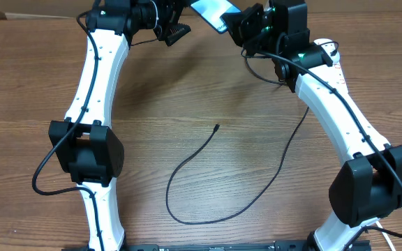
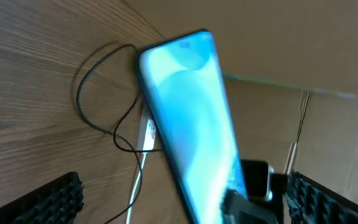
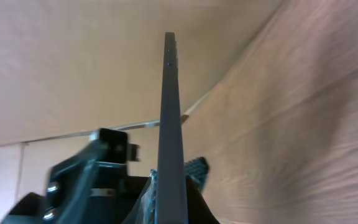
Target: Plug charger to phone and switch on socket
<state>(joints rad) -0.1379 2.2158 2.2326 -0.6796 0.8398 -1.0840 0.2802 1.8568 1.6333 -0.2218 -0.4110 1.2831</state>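
Phone (image 1: 211, 12) hangs above the table's (image 1: 187, 84) far edge, clamped edge-on in the right gripper (image 1: 234, 24). Left gripper (image 1: 175, 33) hovers just left of it, jaws wide. Charger (image 1: 215, 130) lies loose nearer; the socket (image 2: 146, 134) sits far right, partly hidden.

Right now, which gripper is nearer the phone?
Right. The right gripper clamps one end of the phone; the left gripper hovers open facing its screen, not touching.
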